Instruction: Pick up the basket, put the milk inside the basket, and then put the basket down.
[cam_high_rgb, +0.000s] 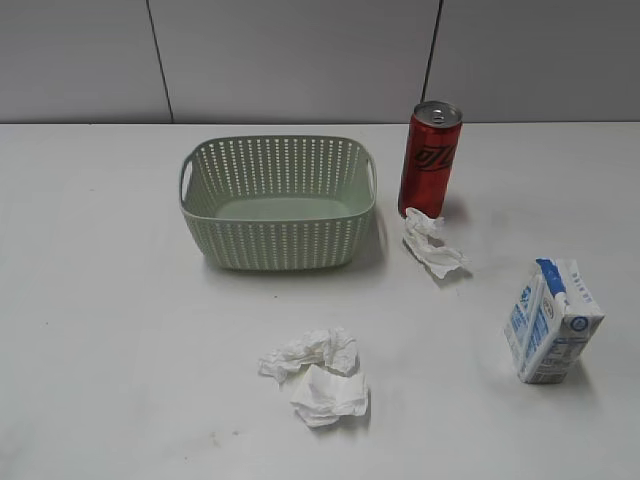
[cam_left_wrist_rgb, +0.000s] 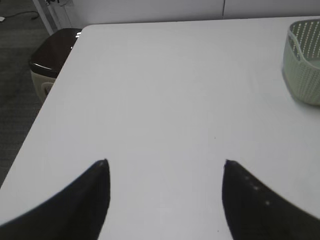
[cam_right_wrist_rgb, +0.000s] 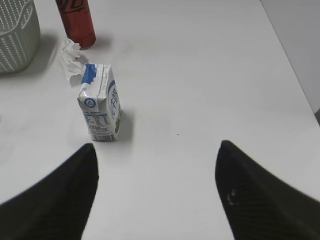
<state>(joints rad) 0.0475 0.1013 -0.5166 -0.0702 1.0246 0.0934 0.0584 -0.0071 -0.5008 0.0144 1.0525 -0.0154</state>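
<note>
Exterior view: the basket (cam_high_rgb: 278, 203), upper centre, is judged light and stiff, best taken by a handle hole; both grippers (cam_left_wrist_rgb: 165, 200) (cam_right_wrist_rgb: 157, 190) are spread, empty.

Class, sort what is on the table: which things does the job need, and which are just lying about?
Needed: basket, milk.
Lying about: can, tissue by the can, tissues at the front.
</note>
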